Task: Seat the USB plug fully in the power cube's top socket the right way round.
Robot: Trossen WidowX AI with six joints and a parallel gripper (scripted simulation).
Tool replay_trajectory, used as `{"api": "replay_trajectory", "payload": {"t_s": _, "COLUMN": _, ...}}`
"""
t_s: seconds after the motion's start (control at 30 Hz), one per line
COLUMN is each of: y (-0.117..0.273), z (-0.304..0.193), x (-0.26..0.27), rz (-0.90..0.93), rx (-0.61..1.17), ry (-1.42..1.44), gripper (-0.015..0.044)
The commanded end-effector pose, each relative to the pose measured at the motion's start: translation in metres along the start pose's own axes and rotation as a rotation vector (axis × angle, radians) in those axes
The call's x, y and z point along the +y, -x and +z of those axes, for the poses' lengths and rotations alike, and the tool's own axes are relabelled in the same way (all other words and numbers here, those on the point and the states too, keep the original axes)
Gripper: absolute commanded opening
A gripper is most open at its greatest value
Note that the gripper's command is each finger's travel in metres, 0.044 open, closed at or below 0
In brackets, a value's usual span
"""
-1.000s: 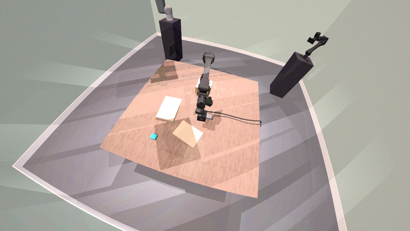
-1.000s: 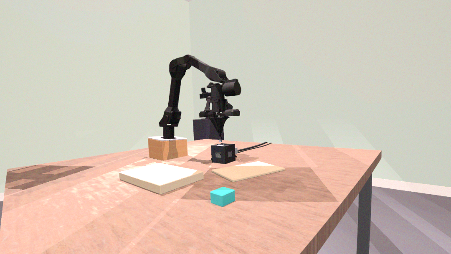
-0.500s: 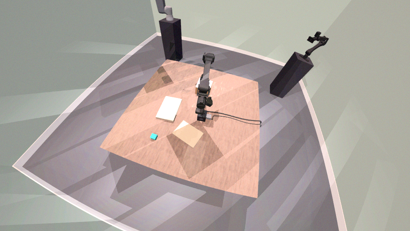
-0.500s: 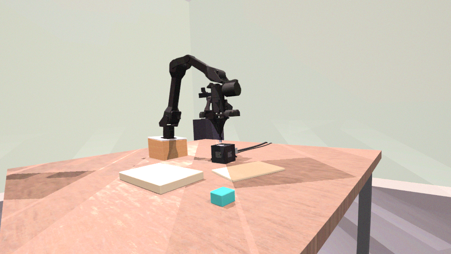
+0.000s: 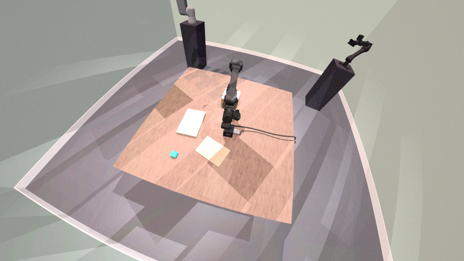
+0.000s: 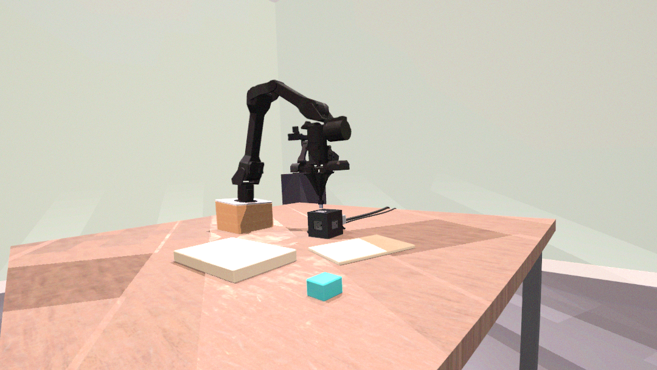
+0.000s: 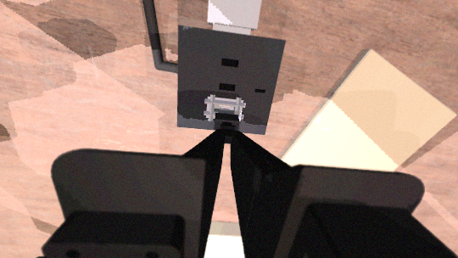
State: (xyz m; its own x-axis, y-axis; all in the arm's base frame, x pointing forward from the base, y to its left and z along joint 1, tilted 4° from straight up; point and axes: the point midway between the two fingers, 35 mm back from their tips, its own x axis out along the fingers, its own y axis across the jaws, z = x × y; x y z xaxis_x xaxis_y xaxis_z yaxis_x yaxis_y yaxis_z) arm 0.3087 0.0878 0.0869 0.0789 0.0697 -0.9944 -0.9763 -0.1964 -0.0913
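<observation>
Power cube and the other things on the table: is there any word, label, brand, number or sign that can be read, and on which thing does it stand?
None can be read in any view.
Power cube: only dark slots and the metal USB plug, no lettering.
White slab, thin board, teal block, wooden base block: plain faces.
</observation>
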Motion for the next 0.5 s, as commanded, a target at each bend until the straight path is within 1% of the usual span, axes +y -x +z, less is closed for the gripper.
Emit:
{"api": "replay_trajectory", "payload": {"t_s": 0.0, "y": -0.0019, "z": -0.0002, "x": 0.0004, "rz": 0.003, "rx": 0.0, "ry": -0.006, "gripper": 0.0}}
{"api": "replay_trajectory", "payload": {"t_s": 0.47, "y": -0.0036, "z": -0.0003, "x": 0.0005, "rz": 0.003, "rx": 0.0, "ry": -0.008, "gripper": 0.0}}
